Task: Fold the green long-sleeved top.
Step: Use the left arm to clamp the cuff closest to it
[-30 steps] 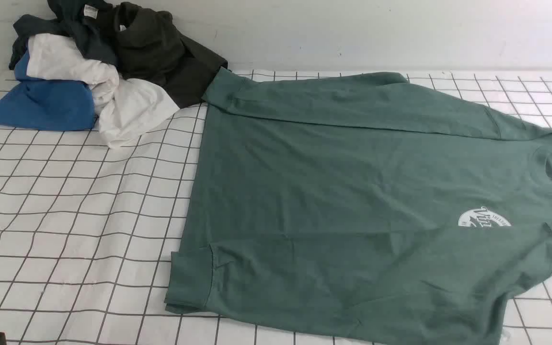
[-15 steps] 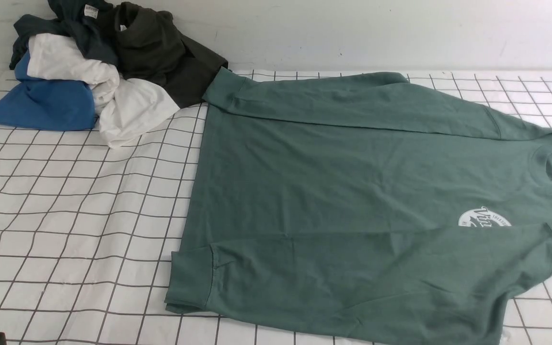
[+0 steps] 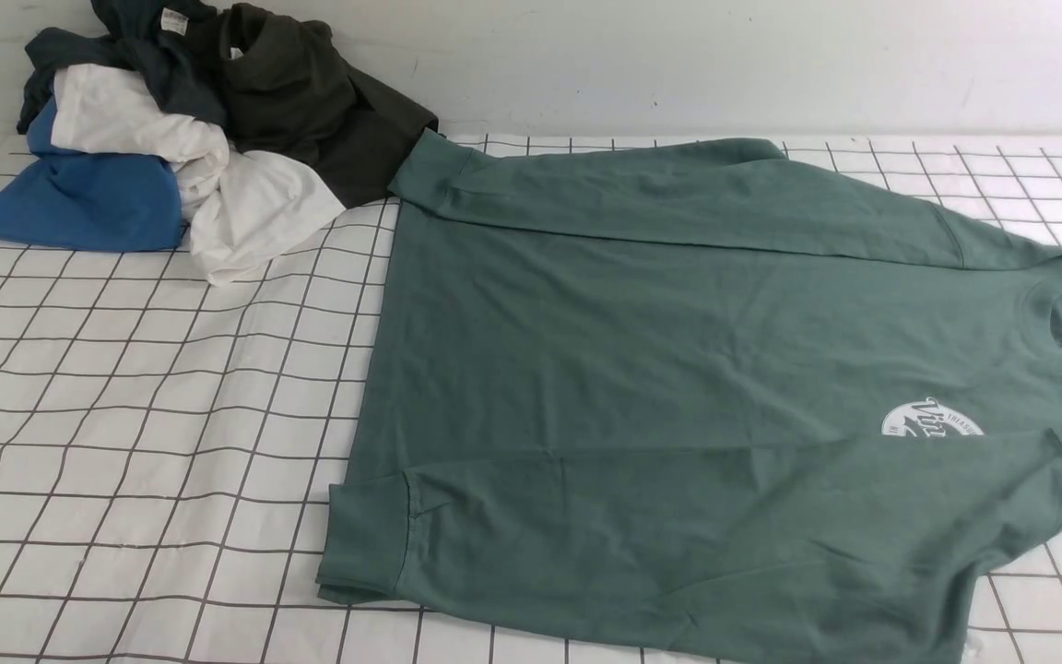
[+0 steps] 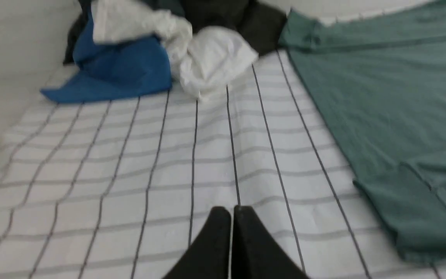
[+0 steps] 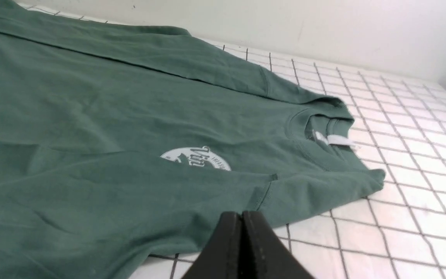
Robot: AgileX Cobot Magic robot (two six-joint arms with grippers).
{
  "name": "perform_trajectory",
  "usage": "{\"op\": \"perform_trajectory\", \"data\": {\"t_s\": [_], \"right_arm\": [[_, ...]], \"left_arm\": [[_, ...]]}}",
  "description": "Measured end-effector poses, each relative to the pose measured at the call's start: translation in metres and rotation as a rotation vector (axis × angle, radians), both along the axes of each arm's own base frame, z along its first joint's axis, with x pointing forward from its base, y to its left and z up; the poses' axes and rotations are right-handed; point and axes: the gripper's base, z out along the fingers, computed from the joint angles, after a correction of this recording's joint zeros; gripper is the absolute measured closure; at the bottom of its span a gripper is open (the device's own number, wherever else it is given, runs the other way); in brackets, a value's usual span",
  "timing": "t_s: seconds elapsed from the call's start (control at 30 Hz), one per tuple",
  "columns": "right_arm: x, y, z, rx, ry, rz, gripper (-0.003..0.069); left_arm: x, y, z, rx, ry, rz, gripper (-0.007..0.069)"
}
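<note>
Front view: your green long-sleeved top (image 3: 678,369) lies flat on the tabletop (image 3: 171,415), sleeves (image 3: 678,198) tucked inward ready for folding, while your left end effector (image 4: 230,211) and right end effector (image 5: 241,215) hover closed, empty.

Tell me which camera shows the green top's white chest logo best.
The right wrist view: the logo sits large and near centre, its lower half under the folded sleeve. The front view shows the logo smaller, equally half covered. The left wrist view misses it.

1 green top (image 3: 678,369); 1 clothes heap (image 3: 139,129); 2 hands (image 4: 231,212) (image 5: 242,215).
</note>
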Motion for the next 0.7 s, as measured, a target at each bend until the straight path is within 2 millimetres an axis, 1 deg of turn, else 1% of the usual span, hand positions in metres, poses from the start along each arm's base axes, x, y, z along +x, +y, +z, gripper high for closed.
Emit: {"op": "perform_trajectory", "data": {"t_s": [0.03,0.07,0.1,0.17,0.2,0.27,0.3,0.33,0.37,0.4,0.43,0.5,0.53,0.57,0.6,0.63,0.67,0.7], "right_arm": [[0.000,0.000,0.002,-0.010,-0.025,0.000,0.0673],[0.001,0.000,0.009,-0.018,-0.099,0.002,0.0673],[0.001,0.000,0.009,-0.018,-0.099,0.002,0.0673],[0.000,0.001,0.026,-0.029,-0.286,0.007,0.0673],[0.000,0.001,0.027,-0.030,-0.302,0.007,0.0673],[-0.005,0.002,0.048,-0.008,-0.541,0.018,0.0673],[-0.006,0.002,0.050,0.000,-0.559,0.020,0.0673],[-0.012,0.002,0.061,0.046,-0.699,0.037,0.0673],[-0.016,0.003,0.067,0.081,-0.788,0.054,0.0673],[-0.017,0.003,0.069,0.088,-0.805,0.058,0.0673],[-0.025,0.003,0.078,0.150,-0.938,0.090,0.0673],[-0.029,0.003,0.082,0.180,-1.001,0.103,0.0673],[-0.033,0.003,0.085,0.218,-1.063,0.129,0.0673],[-0.033,0.003,0.085,0.221,-1.063,0.130,0.0673],[-0.035,0.004,0.090,0.238,-1.078,0.140,0.0673],[-0.035,0.004,0.090,0.240,-1.078,0.141,0.0673],[-0.038,0.004,0.102,0.248,-1.080,0.143,0.0673],[-0.040,0.004,0.113,0.250,-1.083,0.144,0.0673]], "left_arm": [[0.000,0.000,0.005,-0.003,-0.050,0.003,0.0631],[0.000,0.001,0.013,-0.008,-0.148,0.010,0.0631],[0.000,0.001,0.013,-0.008,-0.148,0.010,0.0631],[-0.003,0.002,0.030,-0.017,-0.335,0.023,0.0631],[-0.003,0.002,0.031,-0.018,-0.348,0.024,0.0631],[-0.009,0.004,0.046,-0.026,-0.519,0.035,0.0631],[-0.009,0.004,0.047,-0.027,-0.532,0.036,0.0631],[-0.014,0.004,0.055,-0.044,-0.638,0.041,0.0631],[-0.017,0.005,0.060,-0.067,-0.703,0.039,0.0631],[-0.018,0.005,0.061,-0.072,-0.715,0.038,0.0631],[-0.023,0.006,0.068,-0.124,-0.807,0.028,0.0631],[-0.026,0.007,0.071,-0.168,-0.850,0.019,0.0631],[-0.029,0.008,0.077,-0.251,-0.887,-0.007,0.0631],[-0.030,0.008,0.078,-0.261,-0.891,-0.010,0.0631],[-0.033,0.008,0.091,-0.329,-0.905,-0.032,0.0631],[-0.034,0.009,0.096,-0.340,-0.917,-0.036,0.0631],[-0.037,0.010,0.117,-0.404,-0.928,-0.048,0.0631],[-0.035,0.011,0.129,-0.435,-0.901,-0.044,0.0631]]}}
